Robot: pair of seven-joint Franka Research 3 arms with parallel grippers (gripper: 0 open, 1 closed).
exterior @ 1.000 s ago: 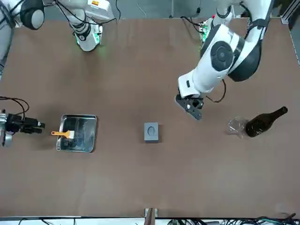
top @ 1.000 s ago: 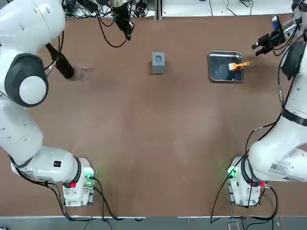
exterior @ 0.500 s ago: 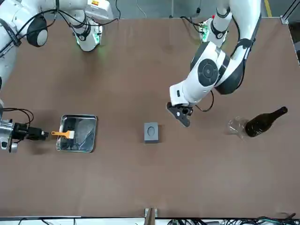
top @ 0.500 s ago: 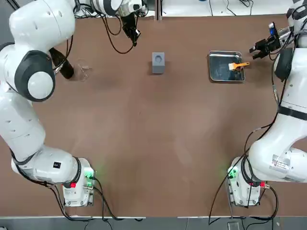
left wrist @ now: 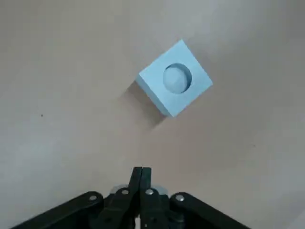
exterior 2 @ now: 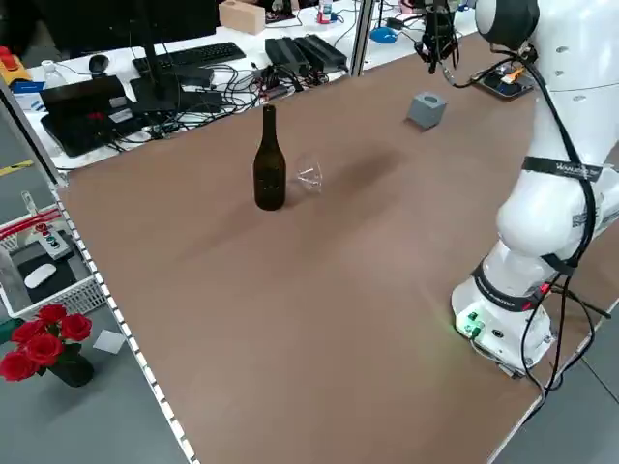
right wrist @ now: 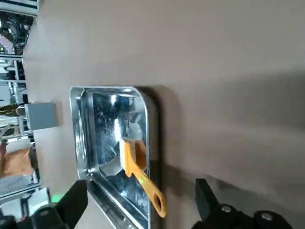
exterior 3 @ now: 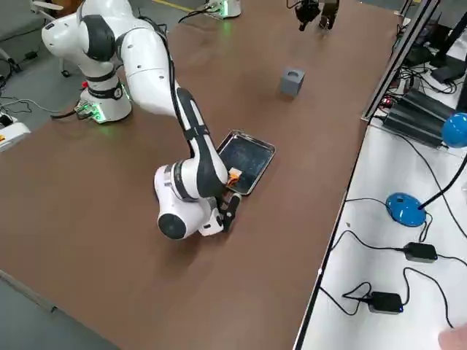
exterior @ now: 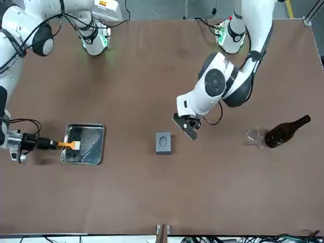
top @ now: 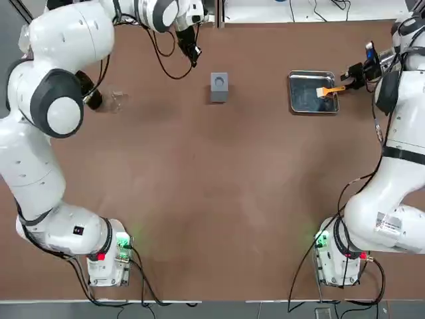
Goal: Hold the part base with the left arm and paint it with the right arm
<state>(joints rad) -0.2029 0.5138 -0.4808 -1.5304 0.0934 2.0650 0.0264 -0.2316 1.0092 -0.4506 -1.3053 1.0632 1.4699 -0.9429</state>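
Note:
The part base (top: 218,86) (exterior: 163,143) (left wrist: 175,78) is a small grey block with a round hole on top, standing free on the brown table. My left gripper (top: 194,58) (exterior: 191,133) hovers just to its left, shut and empty, fingertips (left wrist: 141,174) pressed together. A shiny metal tray (top: 312,107) (exterior: 92,147) holds a brush with an orange handle (top: 330,90) (exterior: 68,145) (right wrist: 138,164). My right gripper (top: 350,75) (exterior: 46,144) is open at the tray's right edge, the handle's end lying between its fingers without being pinched.
A dark bottle (exterior: 286,131) (exterior 2: 269,164) stands at the table's left side, with a clear glass (exterior: 255,136) (exterior 2: 309,177) lying next to it. Cables, a keyboard and power supplies lie beyond the table's far edge.
My left gripper has swung rightward and closer to the part base, staying shut. My right gripper has moved in toward the tray until its open fingers reach the brush handle's end.

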